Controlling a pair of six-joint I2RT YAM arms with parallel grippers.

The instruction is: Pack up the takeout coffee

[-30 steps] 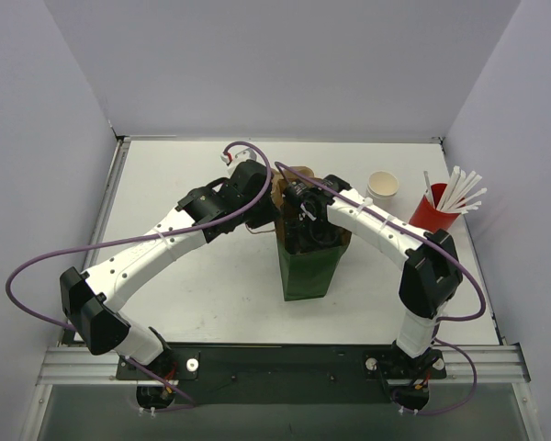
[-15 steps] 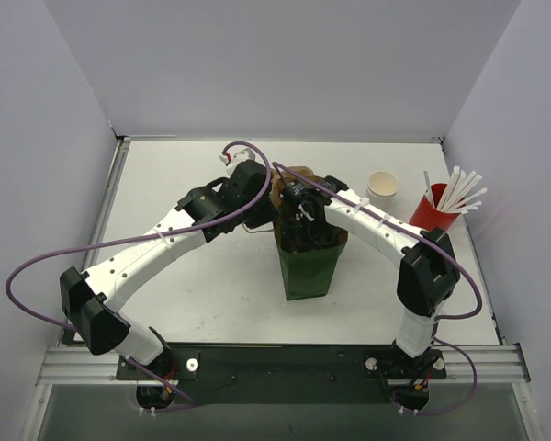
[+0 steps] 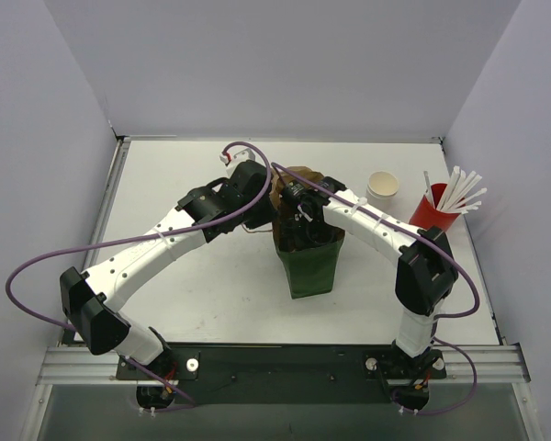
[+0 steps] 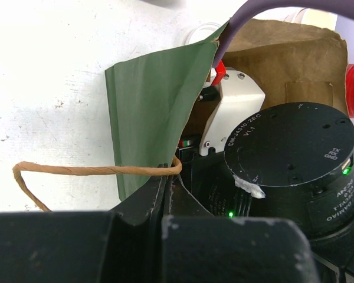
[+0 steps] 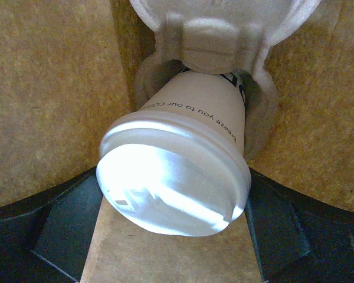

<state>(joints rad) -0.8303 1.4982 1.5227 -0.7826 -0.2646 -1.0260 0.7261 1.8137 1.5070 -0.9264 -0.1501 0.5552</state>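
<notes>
Lidded cup point(image 5: 183, 147): white paper cup with a white lid and a line of black print on its wall. It sits tilted in a pocket of the pulp carrier point(image 5: 224, 35), inside the bag.
Open cup point(image 3: 383, 185): white with a tan inside, no lid, upright on the bench point(image 3: 184, 175) at rear right, well apart from the bag.
Right end effector point(image 3: 299, 230): reaches down into the bag mouth. Its dark fingers point(image 5: 65, 236) lie against both sides of the lidded cup just under the lid, gripping it.
Left end effector point(image 4: 166, 186): closed, pinching the bag's top edge on the left side.
Green paper bag point(image 3: 309, 266): upright at mid-bench, brown inside. Its twine handle point(image 4: 76, 171) loops out to the left.
Red cup point(image 3: 432, 213): holds white straws point(image 3: 459, 191), at far right beside the open cup.
</notes>
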